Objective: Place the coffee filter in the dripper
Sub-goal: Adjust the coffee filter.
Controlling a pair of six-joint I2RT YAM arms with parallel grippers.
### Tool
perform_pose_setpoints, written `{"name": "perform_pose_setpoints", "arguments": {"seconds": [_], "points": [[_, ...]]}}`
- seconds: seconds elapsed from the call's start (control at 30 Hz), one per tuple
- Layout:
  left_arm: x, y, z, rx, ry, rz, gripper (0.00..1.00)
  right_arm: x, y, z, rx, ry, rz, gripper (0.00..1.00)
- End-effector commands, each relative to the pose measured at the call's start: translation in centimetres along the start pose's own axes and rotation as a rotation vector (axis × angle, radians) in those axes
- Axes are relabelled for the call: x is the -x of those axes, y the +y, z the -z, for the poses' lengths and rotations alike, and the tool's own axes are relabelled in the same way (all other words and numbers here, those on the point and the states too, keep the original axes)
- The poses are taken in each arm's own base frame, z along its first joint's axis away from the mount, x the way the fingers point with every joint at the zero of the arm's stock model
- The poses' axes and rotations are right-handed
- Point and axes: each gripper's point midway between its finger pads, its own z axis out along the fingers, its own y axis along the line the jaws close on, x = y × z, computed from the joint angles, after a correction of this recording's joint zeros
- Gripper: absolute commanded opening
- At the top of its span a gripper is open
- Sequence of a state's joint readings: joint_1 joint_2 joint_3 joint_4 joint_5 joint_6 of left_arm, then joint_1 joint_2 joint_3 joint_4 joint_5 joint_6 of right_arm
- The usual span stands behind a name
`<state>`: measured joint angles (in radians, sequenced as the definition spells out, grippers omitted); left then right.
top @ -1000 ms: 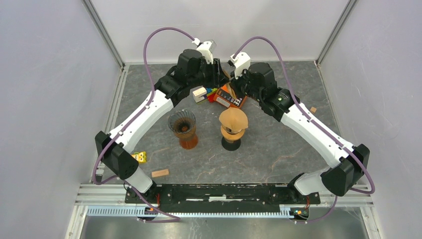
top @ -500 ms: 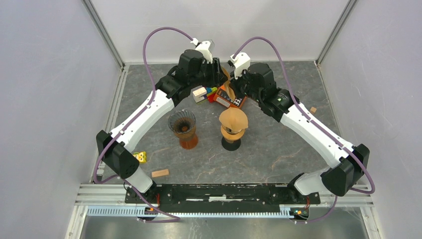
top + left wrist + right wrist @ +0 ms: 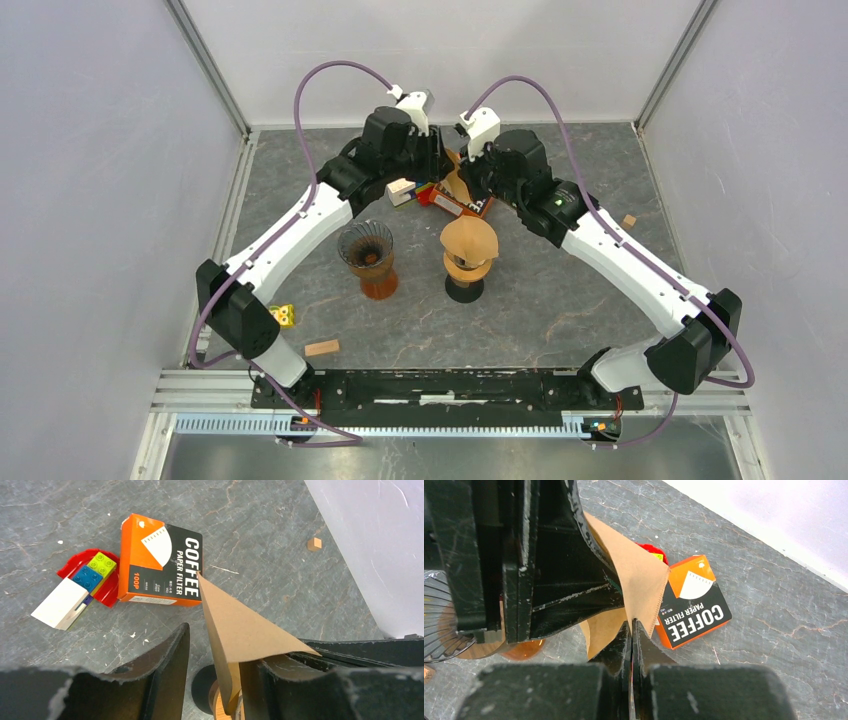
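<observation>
Right fingers pinch the coffee filter, left fingers seemingly apart, over a grey, white-walled tabletop.

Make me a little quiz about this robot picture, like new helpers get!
1. True or false: the right claw is pinching the brown paper filter.
2. Which big word is on the orange box? A) TEA B) COFFEE C) SUGAR
3. Fill in: the left claw is ____ (open or shut).

Key: 1 true; 2 B; 3 open.
</observation>
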<state>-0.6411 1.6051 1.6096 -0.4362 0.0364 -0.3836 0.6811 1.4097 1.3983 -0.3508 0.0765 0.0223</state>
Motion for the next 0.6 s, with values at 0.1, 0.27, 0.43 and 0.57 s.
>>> {"name": "perform_pose_setpoints", "arguments": {"seconds": [0.1,0.27,0.43,0.57], "points": [[0.6,-1.9,0.8,-0.102,-0.035,-0.005,0.36,2.2,-0.5,0.7,-0.038,-0.075,-0.017,0.0],[0.7,-1.8,1.3,-0.105,-0.043,-0.025,0.19,2.3,-1.1,0.7,-0.068,-0.076,-0.003,0.0],[1.2,-1.9,1.9,-0.108,-0.057,-0.034,0.05,2.2,-1.6,0.5,-0.094,-0.07,0.038,0.0],[1.2,-1.7,2.2,-0.106,-0.056,-0.042,0.02,2.0,-2.2,0.5,-0.127,-0.064,0.074,0.0]]}}
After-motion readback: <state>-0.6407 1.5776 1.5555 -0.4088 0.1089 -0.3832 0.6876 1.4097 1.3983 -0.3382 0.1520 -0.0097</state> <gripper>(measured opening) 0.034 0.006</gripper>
